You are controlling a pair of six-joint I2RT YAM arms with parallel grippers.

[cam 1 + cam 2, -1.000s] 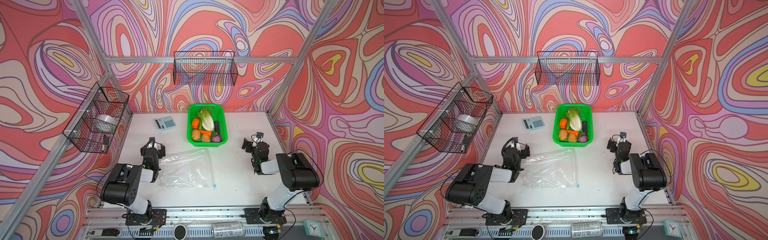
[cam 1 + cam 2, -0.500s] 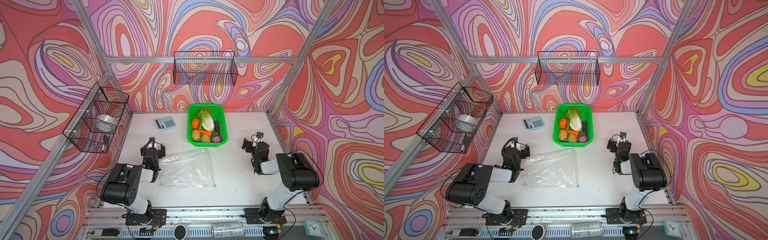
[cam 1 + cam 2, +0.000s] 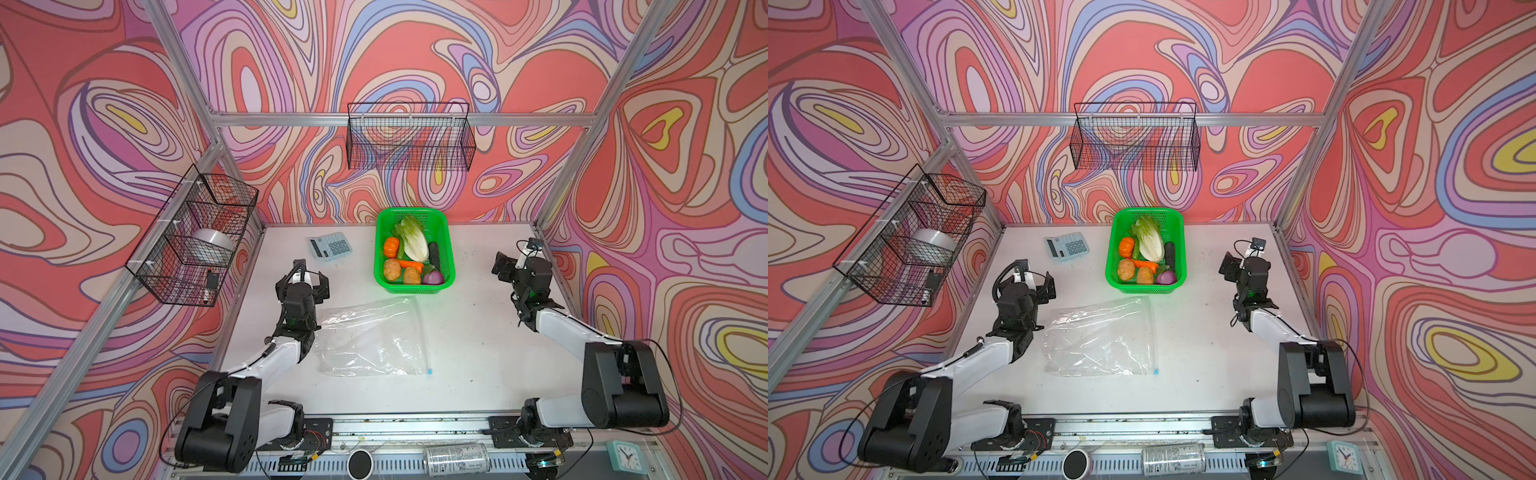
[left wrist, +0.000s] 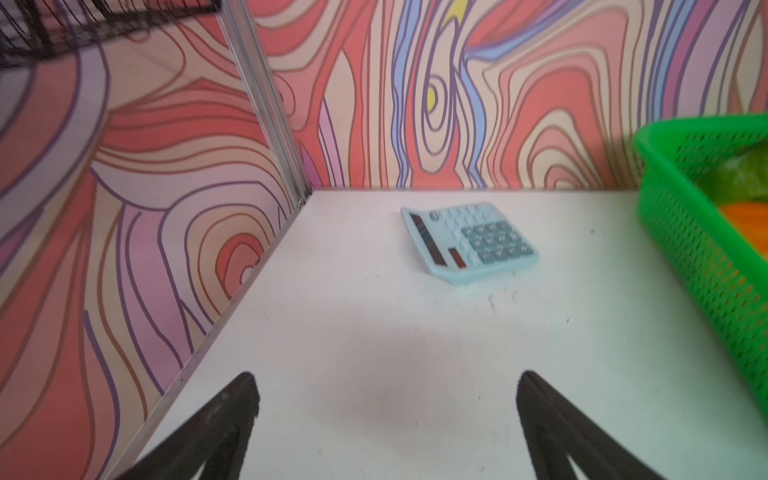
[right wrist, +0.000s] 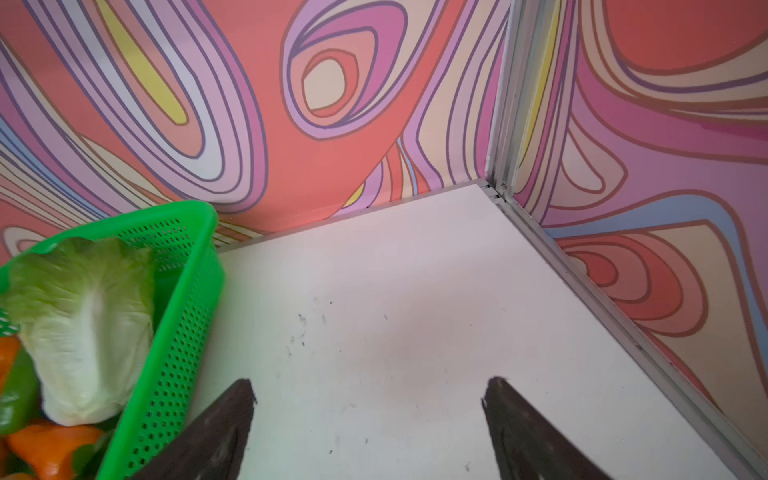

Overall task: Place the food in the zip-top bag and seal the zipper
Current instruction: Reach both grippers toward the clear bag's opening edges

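The food all sits heaped in the green basket at the back of the bench; none of it is bagged. The zip-top bag lies flat and empty on the bench just in front of the basket, between my two arms. Its zipper runs down the side nearer the right arm, and I cannot tell whether the mouth is parted. My left claw is spread wide over bare bench, gripping nothing. My right claw is also spread and empty, beside the basket. I judge the job not yet begun: every piece must go in, then the seal.
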